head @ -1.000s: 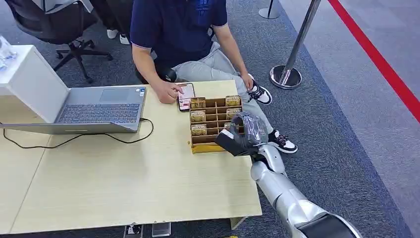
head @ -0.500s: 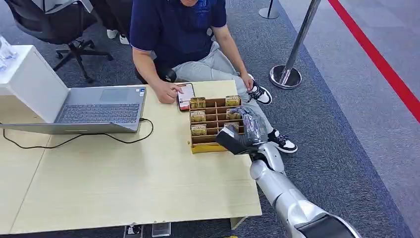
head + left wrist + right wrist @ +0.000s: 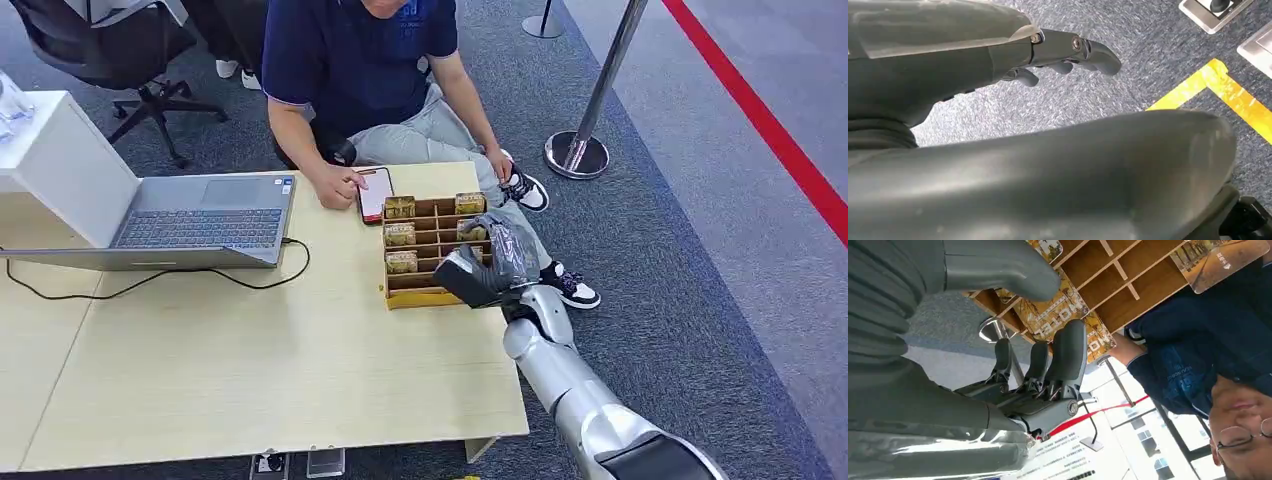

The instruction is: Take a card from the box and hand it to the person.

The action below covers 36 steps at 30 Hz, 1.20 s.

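Head view is showing the table [image 3: 250, 370] filling the lower left, the person [image 3: 360, 60] sitting at top centre, and the box [image 3: 425, 250] lying mid-frame. Hovering at its right edge is the right hand [image 3: 487, 268], fingers [image 3: 1068, 352] parted and holding nothing, the card [image 3: 1055, 307] sitting just beyond them. Left hand [image 3: 1068, 50] is hanging loose, holding nothing.

The head view looks down and forward from high over the tabletop [image 3: 250, 370]. The right wrist view sits close behind its robot hand [image 3: 1038, 370], sharing the box [image 3: 432, 250] and the person [image 3: 360, 60]. The left wrist view faces the floor [image 3: 1098, 95].
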Motion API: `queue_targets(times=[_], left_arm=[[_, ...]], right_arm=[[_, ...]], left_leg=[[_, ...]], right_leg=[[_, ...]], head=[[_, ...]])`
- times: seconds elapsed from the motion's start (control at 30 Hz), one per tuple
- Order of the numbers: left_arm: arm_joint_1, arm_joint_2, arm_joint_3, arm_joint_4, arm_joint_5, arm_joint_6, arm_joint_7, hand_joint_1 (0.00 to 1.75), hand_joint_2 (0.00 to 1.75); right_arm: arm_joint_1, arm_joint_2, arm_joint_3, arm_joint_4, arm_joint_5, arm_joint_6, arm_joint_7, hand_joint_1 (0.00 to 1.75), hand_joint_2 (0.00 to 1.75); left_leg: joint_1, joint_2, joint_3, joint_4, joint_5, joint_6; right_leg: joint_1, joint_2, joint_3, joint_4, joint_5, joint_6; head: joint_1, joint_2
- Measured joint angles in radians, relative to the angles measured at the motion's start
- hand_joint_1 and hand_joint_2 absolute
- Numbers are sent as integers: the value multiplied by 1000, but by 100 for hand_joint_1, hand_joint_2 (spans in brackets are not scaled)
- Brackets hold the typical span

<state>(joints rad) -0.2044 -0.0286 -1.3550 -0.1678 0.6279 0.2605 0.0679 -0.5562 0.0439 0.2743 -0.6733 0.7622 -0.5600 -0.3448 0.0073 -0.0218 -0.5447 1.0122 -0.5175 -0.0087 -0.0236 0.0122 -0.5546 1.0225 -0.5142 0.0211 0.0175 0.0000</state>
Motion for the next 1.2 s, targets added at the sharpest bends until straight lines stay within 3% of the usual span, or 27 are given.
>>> queue_targets(times=[0.27, 0.77, 0.93, 1.2], left_arm=[[0, 0, -3, 0, 0, 0, 0, 0, 0], [0, 0, -4, 0, 3, 0, 0, 0, 0], [0, 0, -5, 0, 14, 0, 0, 0, 0], [1, 0, -9, 0, 18, 0, 0, 0, 0]], right_arm=[[4, 7, 3, 9, 28, -3, 18, 84, 175], [6, 10, 11, 50, 55, -11, 36, 91, 175], [6, 11, 11, 67, 88, -31, 52, 84, 175], [3, 10, 13, 89, 150, -73, 92, 87, 175]], left_leg=[[0, 0, 0, 0, 0, 0], [0, 0, 0, 0, 0, 0], [0, 0, 0, 0, 0, 0], [0, 0, 0, 0, 0, 0]], right_leg=[[0, 0, 0, 0, 0, 0], [0, 0, 0, 0, 0, 0], [0, 0, 0, 0, 0, 0], [0, 0, 0, 0, 0, 0]], head=[[0, 0], [-1, 0], [0, 0], [0, 0]])
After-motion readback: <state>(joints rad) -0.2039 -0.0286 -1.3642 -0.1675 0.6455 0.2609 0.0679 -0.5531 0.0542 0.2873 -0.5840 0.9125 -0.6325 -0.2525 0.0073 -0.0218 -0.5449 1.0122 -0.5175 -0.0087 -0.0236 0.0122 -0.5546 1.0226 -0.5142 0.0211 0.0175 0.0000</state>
